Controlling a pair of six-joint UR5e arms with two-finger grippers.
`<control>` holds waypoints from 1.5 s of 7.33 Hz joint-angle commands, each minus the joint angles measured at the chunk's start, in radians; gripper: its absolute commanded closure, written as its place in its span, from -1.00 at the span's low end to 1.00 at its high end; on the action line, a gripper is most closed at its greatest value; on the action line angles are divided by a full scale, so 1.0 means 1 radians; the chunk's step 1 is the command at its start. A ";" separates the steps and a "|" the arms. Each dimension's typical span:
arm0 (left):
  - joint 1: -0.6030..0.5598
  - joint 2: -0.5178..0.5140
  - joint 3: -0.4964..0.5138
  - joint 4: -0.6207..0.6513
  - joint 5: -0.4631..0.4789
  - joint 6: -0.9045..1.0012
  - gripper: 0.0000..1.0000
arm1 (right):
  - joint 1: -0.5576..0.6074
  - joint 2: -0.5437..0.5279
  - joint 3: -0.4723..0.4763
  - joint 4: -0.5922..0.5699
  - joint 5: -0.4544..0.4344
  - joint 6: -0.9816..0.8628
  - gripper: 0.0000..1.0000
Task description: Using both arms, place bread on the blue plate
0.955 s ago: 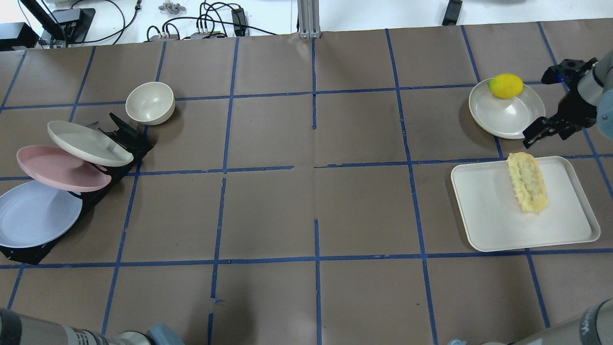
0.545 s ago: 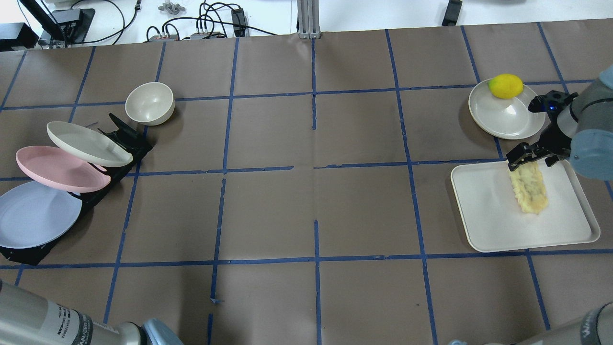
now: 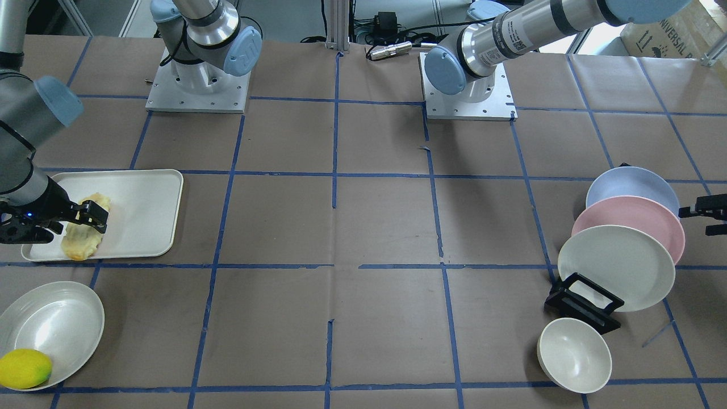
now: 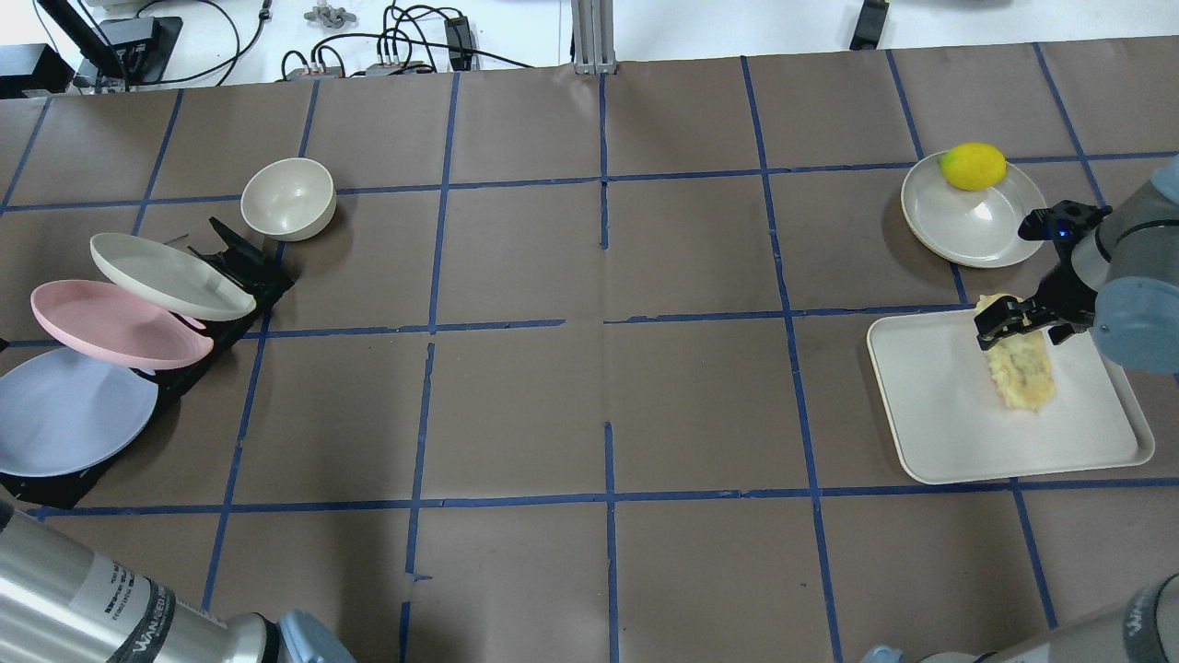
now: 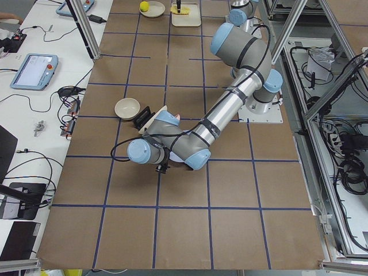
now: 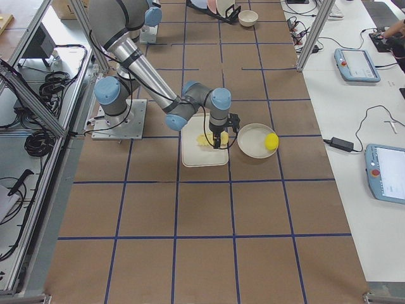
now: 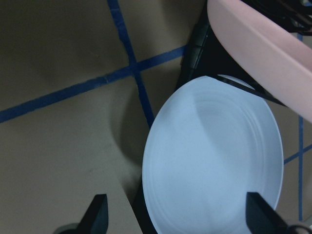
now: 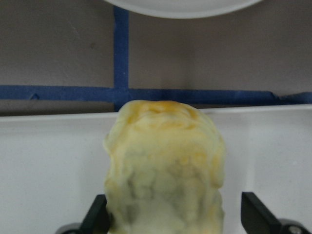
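Judging by the layout, 0 of 2 grasps are made. The right gripper [image 4: 1022, 324] is spread wide, with the bread [image 4: 1021, 373] between its fingers on the tray [image 4: 930, 414]. The left gripper [image 7: 178, 214] also gapes, the blue plate [image 7: 214, 161] racked just ahead between its fingers.

The counter [image 4: 516, 405] is covered in matt brown paper, faintly creased, and crossed by dull blue tape [image 4: 497, 323]. Near its right edge, the bread [image 4: 1021, 368] has a rough, knobbly, unglazed crust. It lies on a smooth, matt off-white tray [image 4: 939, 414]. The round cream dish [image 4: 958, 226] is glossier and catches a bright highlight, and the lemon [image 4: 974, 166] looks smooth with a soft sheen. At the left edge, the blue plate [image 4: 64, 414] is smooth and matt. The left arm [image 3: 522, 25] is satin bare metal with smooth, plastic-looking blue caps.
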 commanded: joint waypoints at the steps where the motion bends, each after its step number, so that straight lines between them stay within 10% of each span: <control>1: -0.001 -0.038 -0.014 0.002 0.033 -0.001 -0.99 | -0.007 -0.005 0.016 0.034 -0.031 0.004 0.83; 4: -0.001 -0.035 -0.087 0.014 0.024 -0.010 -0.98 | 0.011 -0.099 -0.062 0.283 -0.063 0.137 0.90; 5: -0.002 -0.031 -0.086 0.014 0.024 -0.015 -0.64 | 0.035 -0.132 -0.142 0.437 -0.066 0.156 0.89; 7: -0.002 -0.032 -0.085 0.014 0.030 -0.007 0.65 | 0.053 -0.135 -0.338 0.653 -0.048 0.186 0.83; 11: -0.002 -0.014 -0.052 0.010 0.030 -0.009 0.94 | 0.330 -0.115 -0.643 0.871 -0.046 0.466 0.80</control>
